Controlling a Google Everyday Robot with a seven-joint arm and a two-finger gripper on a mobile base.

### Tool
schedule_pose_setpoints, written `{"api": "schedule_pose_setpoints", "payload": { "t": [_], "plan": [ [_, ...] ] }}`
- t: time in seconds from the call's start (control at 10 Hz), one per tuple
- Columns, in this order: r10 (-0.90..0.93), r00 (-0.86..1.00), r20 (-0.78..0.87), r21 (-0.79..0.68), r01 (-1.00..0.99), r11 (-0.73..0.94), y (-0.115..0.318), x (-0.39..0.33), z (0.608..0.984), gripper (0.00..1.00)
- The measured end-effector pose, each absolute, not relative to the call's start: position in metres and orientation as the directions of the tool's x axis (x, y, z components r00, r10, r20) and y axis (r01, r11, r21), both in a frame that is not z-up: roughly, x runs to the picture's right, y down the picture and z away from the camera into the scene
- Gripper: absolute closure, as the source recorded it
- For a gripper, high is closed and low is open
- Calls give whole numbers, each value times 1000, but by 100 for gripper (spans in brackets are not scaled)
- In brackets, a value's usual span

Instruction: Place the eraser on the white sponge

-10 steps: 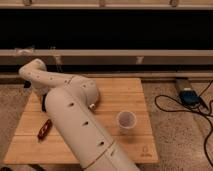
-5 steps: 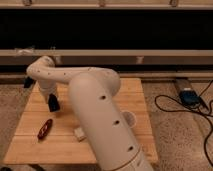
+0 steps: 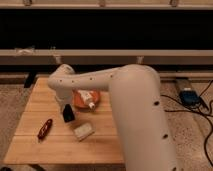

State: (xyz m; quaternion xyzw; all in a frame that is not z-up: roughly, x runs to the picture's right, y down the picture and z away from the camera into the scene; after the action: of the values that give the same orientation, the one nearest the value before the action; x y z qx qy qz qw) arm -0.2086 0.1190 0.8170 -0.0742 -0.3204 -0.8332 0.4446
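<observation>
The white sponge lies on the wooden table, front of centre. My gripper hangs at the end of the big white arm, just above and to the left of the sponge. Its tip shows as a dark block. I cannot tell the black eraser apart from this dark tip, and no separate eraser lies on the table.
An orange bowl with a small white thing in it stands right behind the gripper. A red-and-dark elongated tool lies at the front left. Cables and a blue box lie on the floor at the right.
The arm has swung, and the gripper has moved right and toward the front, closer to the sponge. The orange bowl now shows behind it.
</observation>
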Motion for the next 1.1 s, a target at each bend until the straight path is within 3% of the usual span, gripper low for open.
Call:
{"api": "schedule_pose_setpoints", "payload": {
  "t": [0.5,1.1],
  "plan": [
    [-697,-554,455,431,822,-372,163,-117,779,100],
    [-681,-542,492,412,834,-366,192,-115,798,100]
  ]
}}
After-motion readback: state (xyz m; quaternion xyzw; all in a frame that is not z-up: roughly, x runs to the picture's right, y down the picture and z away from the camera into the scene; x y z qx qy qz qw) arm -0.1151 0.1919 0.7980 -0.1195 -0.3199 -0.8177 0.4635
